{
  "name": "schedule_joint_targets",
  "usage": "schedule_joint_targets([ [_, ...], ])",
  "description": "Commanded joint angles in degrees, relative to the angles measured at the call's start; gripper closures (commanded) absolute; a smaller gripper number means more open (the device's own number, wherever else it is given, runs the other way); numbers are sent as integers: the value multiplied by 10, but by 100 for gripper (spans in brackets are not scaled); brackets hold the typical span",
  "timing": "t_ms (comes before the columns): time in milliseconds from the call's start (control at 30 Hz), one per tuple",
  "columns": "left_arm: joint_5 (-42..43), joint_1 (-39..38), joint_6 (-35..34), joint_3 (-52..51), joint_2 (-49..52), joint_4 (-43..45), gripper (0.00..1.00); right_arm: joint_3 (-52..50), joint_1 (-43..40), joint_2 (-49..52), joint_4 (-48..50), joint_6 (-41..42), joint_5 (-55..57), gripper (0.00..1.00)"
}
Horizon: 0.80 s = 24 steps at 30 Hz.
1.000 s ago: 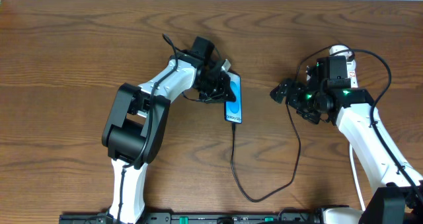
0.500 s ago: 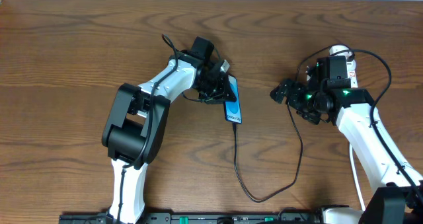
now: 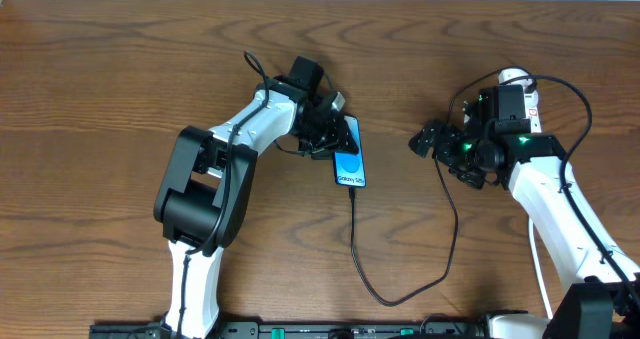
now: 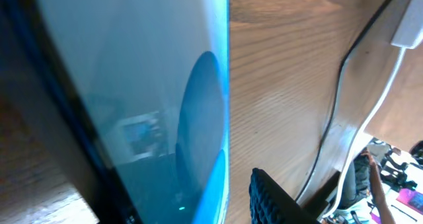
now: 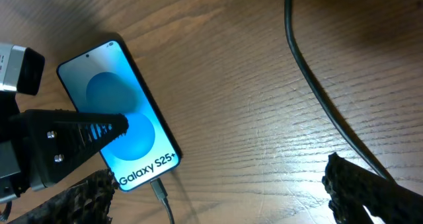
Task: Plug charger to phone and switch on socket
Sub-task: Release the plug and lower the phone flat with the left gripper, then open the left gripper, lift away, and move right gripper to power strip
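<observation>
The phone (image 3: 349,165) lies screen-up on the surface (image 3: 120,69), a little toward 3 o'clock of centre in the overhead view, with its lower end facing 6 o'clock. The charger (image 3: 356,249) leaves that end, runs toward 6 o'clock, loops round at about 5 o'clock and climbs toward the right arm. From the right wrist, its plug (image 5: 157,187) meets the phone's bottom edge and looks seated, though how deep it sits cannot be told.

The left end effector (image 3: 338,139) sits at the phone's 9 o'clock side. Its jaws are partly apart: in its own wrist view one pad (image 4: 277,197) stands clear of the phone's edge with bare wood between them. Whether the other finger touches the phone cannot be told. The right end effector (image 5: 219,174) is at the phone's 3 o'clock, well apart from it, spread wide and empty.

The step in hand looks like letting go of the phone so the switch can be dealt with. To do it well, the left jaws should part enough to clear both edges, then lift straight up, not sideways, so the phone is not dragged and the plug is not levered out. The slack loop gives some margin. The socket (image 3: 514,77) shows only partly, at 1 o'clock of the right arm's wrist; the right arm should reach it without catching the cable draped beside it.

No tray, box or bin is in view
</observation>
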Motion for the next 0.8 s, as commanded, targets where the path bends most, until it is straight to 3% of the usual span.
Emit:
schedule_joint_targets([
  [0,-34,0,7,3,-2,-10,59,3,-2,-8,-4,-11,16,1],
  [233,-103,0,7,3,-2,-36,57,3,-2,-8,-15,-10,42,1],
  [433,-134,0,7,3,-2,-49,37,3,-2,-8,-37,-11,90,1],
  [767,-257,19,7,34,-27,-100,20,9,-3,-8,-48,-35,92,1],
])
